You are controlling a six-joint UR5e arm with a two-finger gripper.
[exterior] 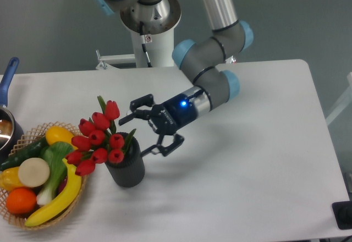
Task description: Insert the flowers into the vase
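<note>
In the vase point(126, 168), near the front left of the table point(264, 159), we see the flowers point(98, 144) with their stems down the hole and their red heads leaning left, toward the basket point(22, 212) of fruit. We think the putting-in step is done (the bunch looks like it stands by itself). Our gripper point(151, 132) is just to the right of the vase, its fingers spread wide with nothing between them. The arm reaches down from the back and bends low toward the vase. Next, we think it should lift away without bumping the flowers.
</note>
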